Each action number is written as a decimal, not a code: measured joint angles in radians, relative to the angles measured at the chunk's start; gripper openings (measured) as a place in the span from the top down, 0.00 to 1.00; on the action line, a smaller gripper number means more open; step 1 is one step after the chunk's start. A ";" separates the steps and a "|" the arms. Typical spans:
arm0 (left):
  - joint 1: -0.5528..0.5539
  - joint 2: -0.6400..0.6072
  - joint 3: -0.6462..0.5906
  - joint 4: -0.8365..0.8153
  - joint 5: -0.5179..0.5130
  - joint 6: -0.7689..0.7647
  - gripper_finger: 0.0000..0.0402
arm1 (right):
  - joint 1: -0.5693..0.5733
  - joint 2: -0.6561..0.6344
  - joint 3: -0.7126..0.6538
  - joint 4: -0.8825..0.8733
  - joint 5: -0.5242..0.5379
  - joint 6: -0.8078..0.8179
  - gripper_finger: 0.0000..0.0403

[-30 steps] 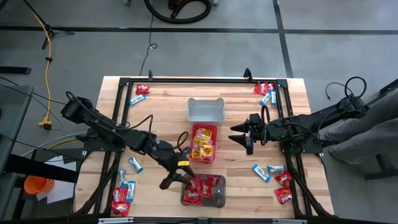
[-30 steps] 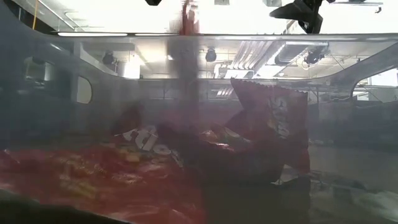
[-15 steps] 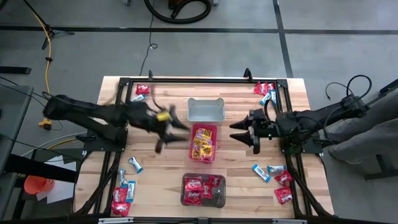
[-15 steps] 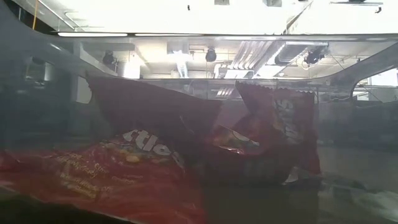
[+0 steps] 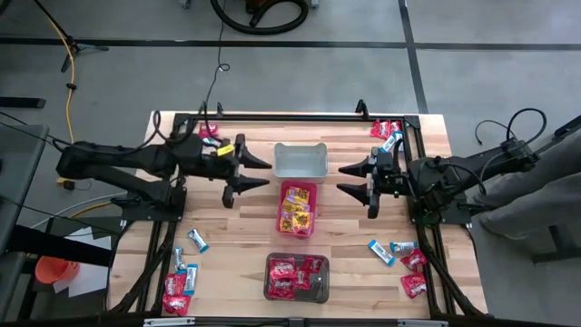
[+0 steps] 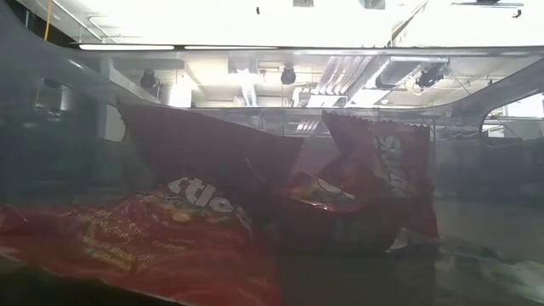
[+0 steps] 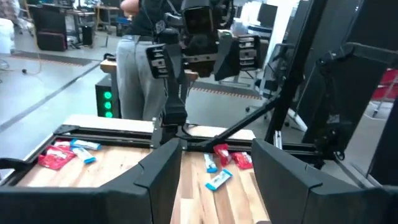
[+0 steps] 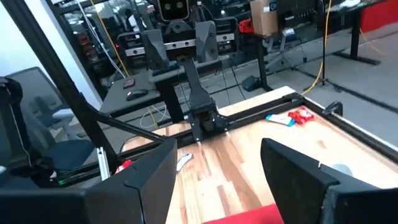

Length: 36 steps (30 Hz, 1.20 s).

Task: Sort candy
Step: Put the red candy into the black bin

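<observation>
candy [image 5: 293,273] lies in small flat crinkled packets, glossy red, yellow, and blue-and-white, scattered across my pale wooden table [image 5: 236,238] and dropped into three rectangular bins down its middle. the grey bin [image 5: 300,161] at the far end shows a bare floor, the pink bin [image 5: 297,208] in the centre holds yellow packets, and the dark bin [image 5: 296,277] at the near edge holds red ones; up close in the low view, those red wrappers [image 6: 195,221] press creased and shiny against its clear wall. loose clusters sit at the four corners: red and blue-and-white packets at the far right corner [image 5: 388,134], a few at the far left corner [image 5: 205,136] partly hidden by my left arm, a group at the near left [image 5: 182,277], and another at the near right [image 5: 404,263]; i cannot count any heap exactly. my left gripper [image 5: 256,173] hovers just left of the grey bin, its two dark fingers spread wide and carrying nothing. my right gripper [image 5: 349,179] hangs just right of that same bin, its fingers also parted and empty, the two facing each other across it. a black metal frame [image 5: 290,116] rims the table, and a person stands beyond it in my left wrist view [image 7: 143,50].
</observation>
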 joint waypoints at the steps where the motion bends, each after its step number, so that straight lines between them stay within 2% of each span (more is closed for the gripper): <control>1: -0.002 0.005 0.000 0.002 0.001 0.001 0.54 | 0.000 0.000 0.000 -0.004 0.000 0.006 0.44; 4: -0.001 0.022 -0.011 0.038 0.001 0.013 0.54 | 0.000 0.000 0.000 -0.025 0.000 0.023 0.44; 6: -0.001 0.023 -0.057 0.138 0.000 0.005 0.54 | 0.000 0.000 0.000 -0.050 0.018 0.048 0.44; 11: 0.012 0.025 -0.247 0.437 -0.013 -0.130 0.54 | -0.024 0.000 0.000 -0.259 0.214 0.262 0.44; 14: 0.023 0.024 -0.334 0.544 -0.054 -0.208 0.54 | -0.100 0.000 0.000 -0.437 0.325 0.425 0.44; 16: 0.030 0.024 -0.367 0.571 -0.090 -0.248 0.54 | -0.193 0.000 0.000 -0.550 0.326 0.527 0.44; 21: 0.053 0.024 -0.378 0.578 -0.111 -0.254 0.54 | -0.536 0.016 0.000 -0.728 0.172 0.579 0.44; 26: 0.115 0.023 -0.378 0.578 -0.111 -0.183 0.54 | -0.881 0.115 0.001 -0.702 -0.033 0.455 0.44; 31: 0.227 0.023 -0.378 0.578 -0.035 -0.164 0.54 | -1.116 0.299 0.001 -0.604 -0.153 0.392 0.44; 36: 0.328 0.023 -0.378 0.577 0.016 -0.182 0.54 | -1.270 0.490 0.001 -0.520 -0.264 0.382 0.44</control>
